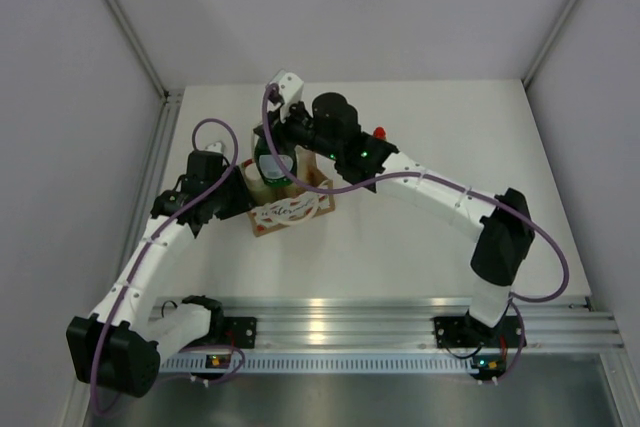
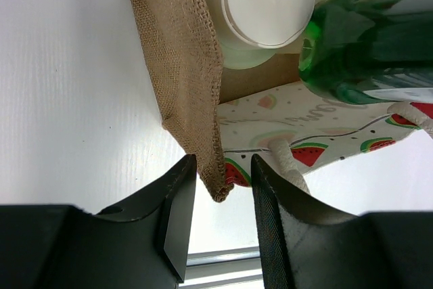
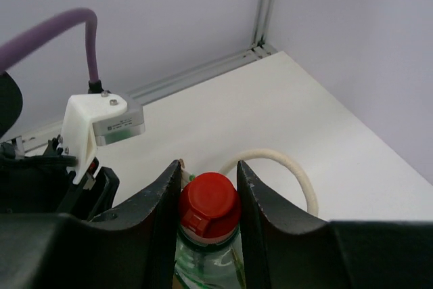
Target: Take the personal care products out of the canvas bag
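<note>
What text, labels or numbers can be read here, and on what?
Nothing can be read.
Bag front print: cursive lettering among watermelons, partly hidden, not readable.
Green bottle label: too blurred to read.
Camera module sticker: too small to read.

The canvas bag (image 1: 292,211) stands open on the table (image 1: 400,259). It is tan burlap with a white watermelon-print front and a cream rope handle (image 3: 284,166), and my left gripper (image 2: 222,164) is open at its side edge. The dark green bottle (image 2: 365,45) sticks upright out of its top, its red cap (image 3: 210,206) clamped in my right gripper (image 3: 208,167). The white-capped bottle (image 2: 260,5) sits beside it inside.
</note>
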`<state>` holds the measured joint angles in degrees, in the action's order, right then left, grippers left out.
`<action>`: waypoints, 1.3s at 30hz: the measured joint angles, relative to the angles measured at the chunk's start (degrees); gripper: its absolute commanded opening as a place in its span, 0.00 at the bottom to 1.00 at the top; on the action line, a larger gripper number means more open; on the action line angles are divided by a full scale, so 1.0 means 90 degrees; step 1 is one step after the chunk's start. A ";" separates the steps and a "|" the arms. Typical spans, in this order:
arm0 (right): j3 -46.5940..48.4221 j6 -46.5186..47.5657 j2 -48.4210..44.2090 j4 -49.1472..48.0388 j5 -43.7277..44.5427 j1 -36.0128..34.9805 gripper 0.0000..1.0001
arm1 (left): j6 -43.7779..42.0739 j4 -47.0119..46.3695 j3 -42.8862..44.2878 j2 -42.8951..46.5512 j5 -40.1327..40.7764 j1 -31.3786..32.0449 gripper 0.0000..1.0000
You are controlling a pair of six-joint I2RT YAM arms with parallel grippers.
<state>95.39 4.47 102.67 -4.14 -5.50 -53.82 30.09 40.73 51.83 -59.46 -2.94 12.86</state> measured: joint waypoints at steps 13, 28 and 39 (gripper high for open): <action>0.0245 0.0257 -0.0525 0.0425 0.0731 0.0075 0.00 | 0.0000 0.0000 0.0000 0.0010 0.0000 0.0000 0.43; -0.0267 0.0216 -0.1865 0.0573 0.1501 0.1258 0.00 | 0.0000 0.0005 0.0000 0.0087 0.0036 0.0002 0.43; -0.0942 -0.0238 -0.2936 0.0789 0.1528 0.3407 0.00 | 0.0000 0.0007 0.0000 0.0095 0.0049 0.0005 0.43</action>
<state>86.91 2.33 76.25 2.96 8.25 -23.16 30.09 40.80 51.83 -58.61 -2.50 12.91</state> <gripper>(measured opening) 0.330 0.433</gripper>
